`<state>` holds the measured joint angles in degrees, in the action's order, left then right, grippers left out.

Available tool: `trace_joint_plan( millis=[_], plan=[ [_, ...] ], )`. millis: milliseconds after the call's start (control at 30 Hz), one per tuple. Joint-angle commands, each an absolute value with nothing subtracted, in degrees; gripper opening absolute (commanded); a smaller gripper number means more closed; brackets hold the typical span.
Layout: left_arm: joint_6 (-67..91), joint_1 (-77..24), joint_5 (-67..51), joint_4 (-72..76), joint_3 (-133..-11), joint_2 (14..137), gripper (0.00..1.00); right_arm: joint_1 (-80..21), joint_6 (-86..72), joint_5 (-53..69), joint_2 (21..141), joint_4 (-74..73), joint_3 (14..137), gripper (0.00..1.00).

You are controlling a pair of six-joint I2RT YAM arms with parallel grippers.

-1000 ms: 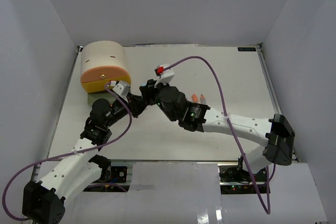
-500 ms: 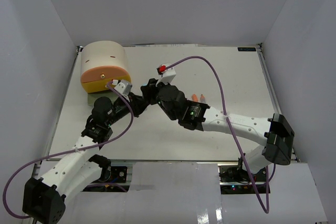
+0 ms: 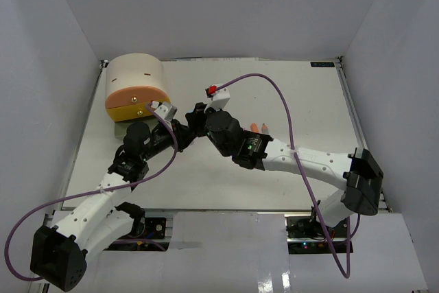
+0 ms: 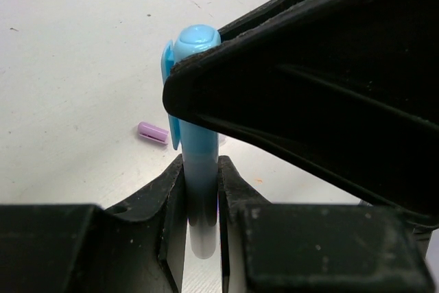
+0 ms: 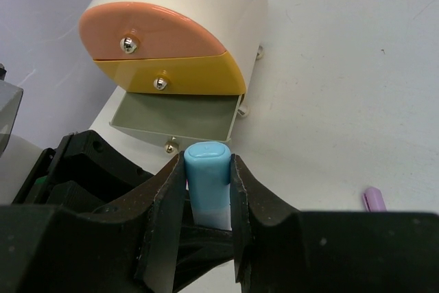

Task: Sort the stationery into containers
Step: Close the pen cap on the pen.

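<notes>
Pen, light blue with a clip at its rounded cap, is held by both grippers at once, above the table and left of its centre. Left gripper is closed on the lower barrel, fingers pressed against both sides. Right gripper is closed on the cap end, just above the left one's hold, and the two grippers nearly touch. Pen stands roughly upright in the left wrist view. Purple block lies flat on the table beyond the pen, apart from it. A small orange piece and a small grey one lie side by side to the right, close against the right arm. Farther on, at the far left corner, sits the cabinet, beige and half-round. Peach drawer on top and yellow drawer under it are both shut. Green drawer at the bottom is pulled out toward the grippers, its knob just beyond the pen's cap. Cannot tell whether the pen is over the drawer or short of it.
</notes>
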<state>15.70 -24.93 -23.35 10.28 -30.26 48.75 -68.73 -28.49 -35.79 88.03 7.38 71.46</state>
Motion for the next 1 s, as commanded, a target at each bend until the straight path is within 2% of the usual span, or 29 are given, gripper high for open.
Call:
trace_joint_plan(
  millis=[0, 200, 633, 867, 967],
  plan=[
    [14.3, -23.9, -15.6, 30.8, -40.5, 47.5, 0.04, -74.4, -32.3, -20.3, 92.5, -13.4, 66.4, 0.08],
    [15.1, -23.9, -18.1, 29.1, -39.7, 47.2, 0.05, -74.4, -32.6, -21.1, 91.3, -12.9, 66.0, 0.08],
    [16.8, -23.9, -24.8, 19.6, -28.3, 37.9, 0.10, -74.4, -31.0, -25.0, 87.0, -6.0, 64.3, 0.08],
    [15.9, -23.9, -24.9, 17.9, -28.4, 39.2, 0.13, -74.4, -30.7, -26.8, 85.4, -4.9, 64.9, 0.12],
    [16.1, -23.9, -24.6, 17.8, -28.3, 39.3, 0.13, -74.4, -30.4, -27.7, 85.0, -4.9, 65.4, 0.16]
  ],
)
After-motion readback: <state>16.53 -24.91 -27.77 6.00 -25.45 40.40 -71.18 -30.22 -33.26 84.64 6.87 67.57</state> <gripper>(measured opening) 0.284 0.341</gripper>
